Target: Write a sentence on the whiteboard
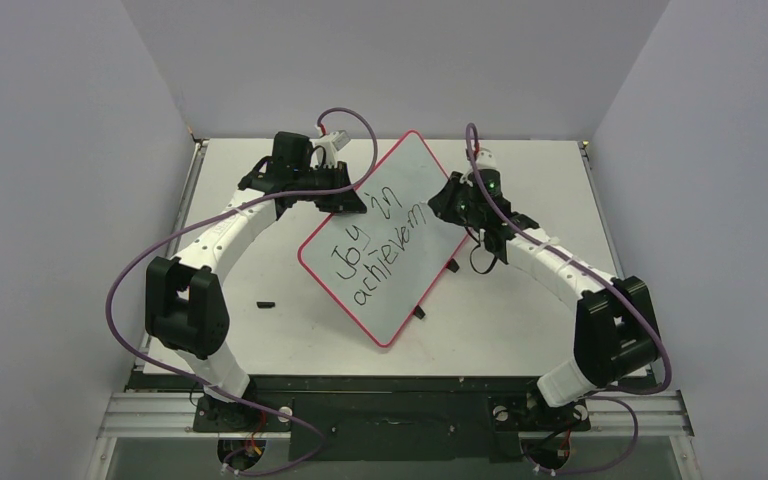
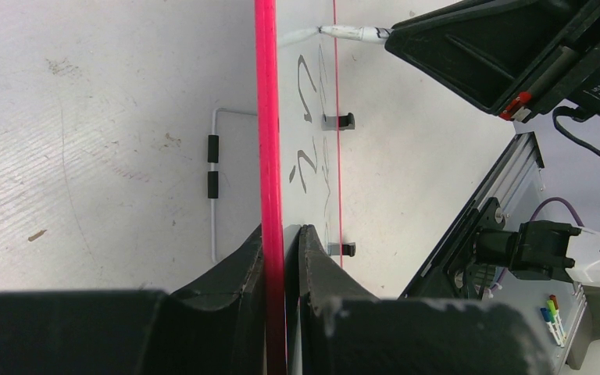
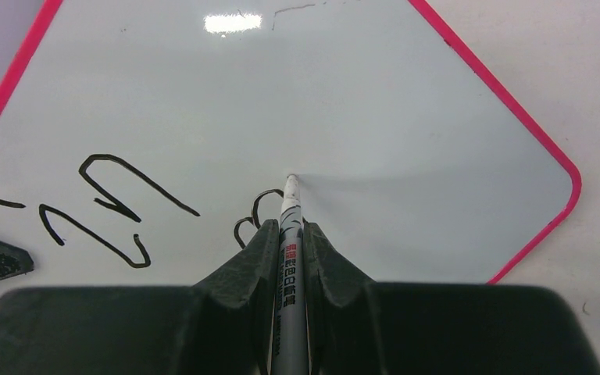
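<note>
The whiteboard [image 1: 385, 285], pale with a thin red rim, is held up, turned like a diamond at the table's middle. Its black writing [image 1: 378, 245] reads "Joy in" and "achievem" below. My left gripper [image 1: 340, 205] is shut on the board's upper left edge; in the left wrist view its jaws [image 2: 281, 230] clamp the red rim [image 2: 266, 117]. My right gripper [image 1: 460, 205] is shut on a grey marker [image 3: 291, 234]. The marker's tip touches the board [image 3: 406, 133] just right of the last strokes [image 3: 254, 215]. The word "in" [image 3: 109, 203] shows at the left.
A small black cap-like piece [image 1: 266, 302] lies on the table left of the board. Black clips [image 1: 419, 312] stick out at the board's lower right edge. A white wire loop with black sleeves [image 2: 213, 176] lies by the rim. Grey walls enclose the table.
</note>
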`<action>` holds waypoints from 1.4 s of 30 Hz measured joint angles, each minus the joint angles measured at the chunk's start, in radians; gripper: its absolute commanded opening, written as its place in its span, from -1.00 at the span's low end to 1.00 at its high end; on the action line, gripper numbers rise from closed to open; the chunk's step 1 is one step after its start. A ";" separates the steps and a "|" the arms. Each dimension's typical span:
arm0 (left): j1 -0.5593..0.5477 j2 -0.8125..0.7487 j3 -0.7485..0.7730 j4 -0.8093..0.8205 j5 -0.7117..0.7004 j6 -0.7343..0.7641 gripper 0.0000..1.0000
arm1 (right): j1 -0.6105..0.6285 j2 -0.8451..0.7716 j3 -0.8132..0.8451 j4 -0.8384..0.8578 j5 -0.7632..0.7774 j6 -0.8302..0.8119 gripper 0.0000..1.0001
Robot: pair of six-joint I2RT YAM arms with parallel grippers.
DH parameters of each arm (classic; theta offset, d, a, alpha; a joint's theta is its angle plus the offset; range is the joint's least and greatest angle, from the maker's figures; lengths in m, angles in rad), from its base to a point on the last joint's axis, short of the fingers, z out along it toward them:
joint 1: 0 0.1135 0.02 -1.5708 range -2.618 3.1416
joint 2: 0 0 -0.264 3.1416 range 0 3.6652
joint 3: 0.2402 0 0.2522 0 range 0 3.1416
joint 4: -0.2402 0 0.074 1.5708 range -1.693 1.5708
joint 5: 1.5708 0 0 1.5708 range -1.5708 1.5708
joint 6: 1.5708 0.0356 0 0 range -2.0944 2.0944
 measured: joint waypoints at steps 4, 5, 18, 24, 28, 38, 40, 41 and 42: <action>-0.001 0.000 0.000 -0.001 -0.003 0.000 -1.00 | -0.004 0.007 -0.001 0.010 -0.001 0.005 -1.00; 0.000 0.000 0.000 -0.001 -0.003 0.000 -1.00 | -0.008 0.009 -0.001 0.013 -0.001 0.006 -1.00; -0.002 0.000 0.000 -0.001 -0.009 0.000 -1.00 | -0.040 0.037 0.007 0.029 0.000 0.011 -1.00; -0.003 0.000 0.000 0.000 -0.011 0.000 -1.00 | -0.040 0.046 0.027 0.029 0.000 0.014 -1.00; -0.003 0.000 0.000 0.000 -0.011 0.000 -1.00 | -0.037 0.046 0.027 0.029 0.000 0.015 -1.00; -0.003 0.000 0.000 -0.005 -0.024 0.000 -1.00 | 0.002 0.046 0.027 0.057 0.013 0.015 -1.00; -0.004 0.000 0.000 -0.006 -0.027 0.000 -1.00 | 0.008 0.044 0.021 0.066 0.017 0.015 -1.00; -0.004 0.000 0.000 -0.007 -0.029 0.000 -1.00 | 0.009 0.041 0.014 0.072 0.017 0.017 -1.00; -0.004 0.000 0.000 -0.008 -0.030 0.000 -1.00 | 0.010 0.038 0.007 0.077 0.017 0.019 -1.00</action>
